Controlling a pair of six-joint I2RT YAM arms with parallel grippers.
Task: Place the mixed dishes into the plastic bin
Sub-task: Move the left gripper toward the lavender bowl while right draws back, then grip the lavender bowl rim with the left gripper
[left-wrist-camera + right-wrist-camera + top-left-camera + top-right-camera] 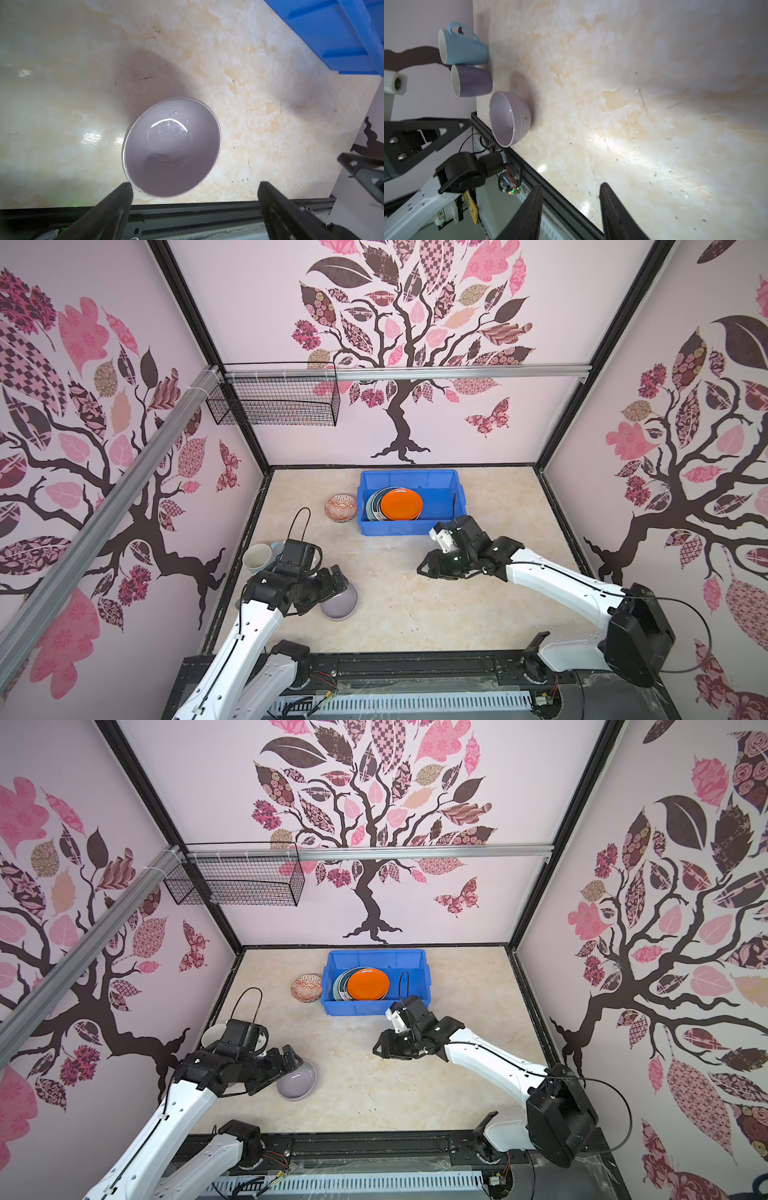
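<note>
1. In both top views the left gripper [338, 574] hangs with its jaws spread wide and nothing held. The lavender bowl [343, 608] stands upright on the tabletop [415, 614] directly beneath its fingers. A pale mug [257, 558] stands behind its wrist.
2. In both top views the right gripper [377, 1050] hovers over bare tabletop, tips pointing toward the left arm. How far its jaws stand apart cannot be made out from up here. The blue bin [374, 956] sits just beyond its wrist. A stack of plates leans in the end of the bin farther from this gripper, with an orange-faced plate [368, 984] on top. The orange-patterned bowl [306, 988] sits on the tabletop just outside that end of the bin, well apart from both grippers.
3. In the left wrist view the left gripper's two fingers [116, 207] stand far apart. The lavender bowl [172, 147] lies just ahead of them, its near rim reaching in between the tips and one tip right at the rim. A corner of the blue bin [332, 31] shows well ahead.
4. In the right wrist view the right gripper [571, 186] shows a moderate gap between its jaws, holding nothing, only tabletop in front. Well ahead and to one side stands the lavender bowl [508, 118], a lilac mug [471, 83] just beside it, then a blue mug [463, 48].
</note>
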